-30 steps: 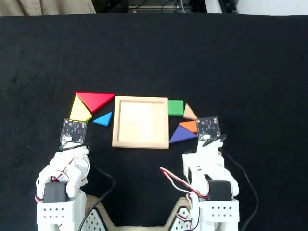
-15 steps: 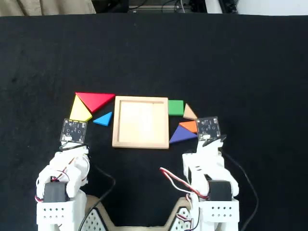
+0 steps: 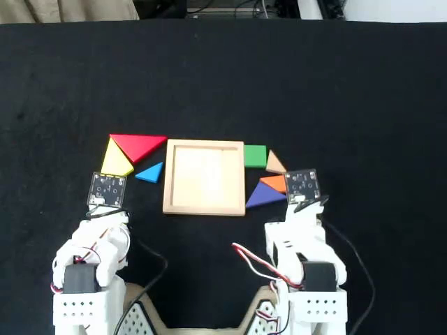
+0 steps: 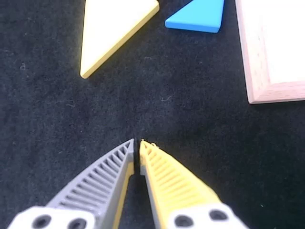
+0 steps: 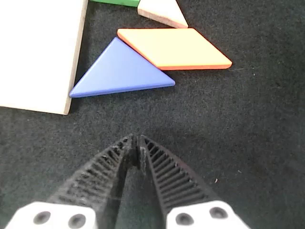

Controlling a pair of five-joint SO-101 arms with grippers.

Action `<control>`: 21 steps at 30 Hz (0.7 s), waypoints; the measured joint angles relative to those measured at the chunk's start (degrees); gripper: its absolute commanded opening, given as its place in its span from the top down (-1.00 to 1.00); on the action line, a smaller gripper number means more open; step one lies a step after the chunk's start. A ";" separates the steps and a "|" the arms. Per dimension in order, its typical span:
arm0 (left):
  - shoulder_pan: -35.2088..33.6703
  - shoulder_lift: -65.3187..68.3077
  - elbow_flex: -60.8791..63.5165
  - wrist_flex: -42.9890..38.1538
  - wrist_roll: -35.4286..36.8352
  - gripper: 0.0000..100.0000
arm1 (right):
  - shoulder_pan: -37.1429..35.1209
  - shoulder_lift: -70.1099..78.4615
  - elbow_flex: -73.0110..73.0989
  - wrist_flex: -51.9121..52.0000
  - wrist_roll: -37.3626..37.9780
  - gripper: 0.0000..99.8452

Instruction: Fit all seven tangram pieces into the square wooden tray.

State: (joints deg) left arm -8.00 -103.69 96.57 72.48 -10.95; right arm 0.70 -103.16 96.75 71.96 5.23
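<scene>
Tray (image 3: 203, 210) lies on black cloth (image 3: 314, 84); a curtain (image 3: 77, 8) hangs far left. My left claw (image 4: 137, 143) and right claw (image 5: 137, 138) are pinched tight, empty.

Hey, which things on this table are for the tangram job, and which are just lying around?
For the job: square wooden tray, red triangle, yellow triangle, light blue triangle, green square, bare wood triangle, orange parallelogram, dark blue triangle.
Just there: black cloth, curtain, cables behind the table.

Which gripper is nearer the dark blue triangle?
Right. The right gripper is close beside the dark blue triangle; the left gripper is left of the tray, near the yellow triangle.
</scene>
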 measured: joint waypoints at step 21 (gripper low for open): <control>9.41 0.00 0.00 -0.62 -0.09 0.94 | -0.18 0.00 0.00 -0.18 -0.53 0.98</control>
State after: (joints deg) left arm 1.41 -103.69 96.57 71.87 -11.03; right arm 0.53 -103.16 96.75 71.78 4.70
